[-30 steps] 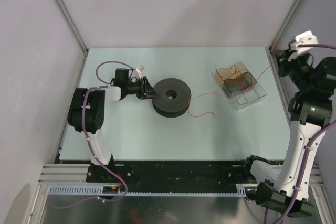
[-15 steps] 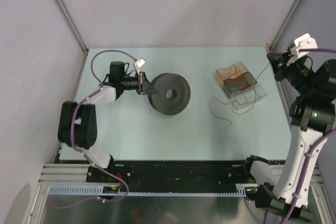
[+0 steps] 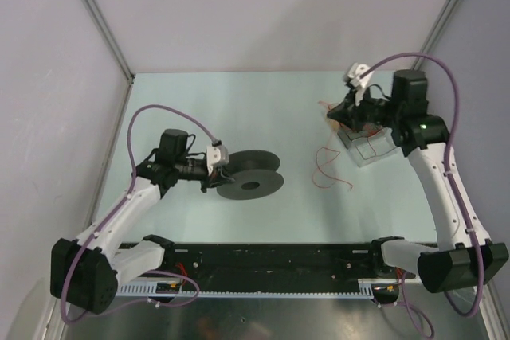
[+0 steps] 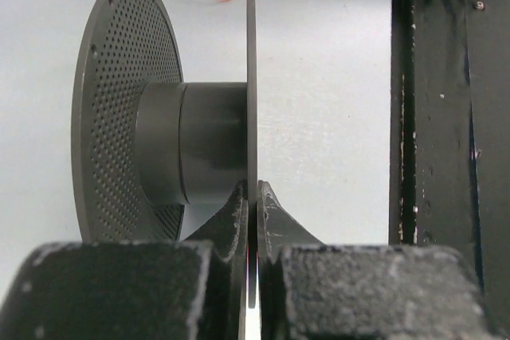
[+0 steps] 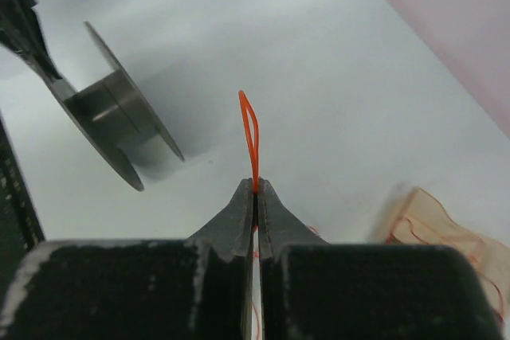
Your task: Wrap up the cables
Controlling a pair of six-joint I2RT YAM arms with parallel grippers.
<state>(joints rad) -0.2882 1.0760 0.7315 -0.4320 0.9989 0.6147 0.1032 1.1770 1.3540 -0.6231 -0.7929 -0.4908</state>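
A dark grey spool (image 3: 249, 173) with perforated flanges is held on edge above the table's middle left. My left gripper (image 3: 220, 171) is shut on the rim of one flange (image 4: 251, 101). My right gripper (image 3: 341, 114) is shut on a thin red-orange cable; a small loop (image 5: 250, 137) sticks out past the fingertips. The cable hangs down and curls on the table (image 3: 325, 169). The spool also shows in the right wrist view (image 5: 119, 129), apart from the cable loop.
A clear plastic box (image 3: 372, 144) with more red-orange wire and a tan card (image 5: 446, 232) sits at the right, just under my right arm. A black rail (image 3: 271, 260) runs along the near edge. Walls close in the left, back and right.
My left gripper has carried the spool nearer and turned it on edge. My right gripper has swung left from the right wall to over the box, the cable trailing with it.
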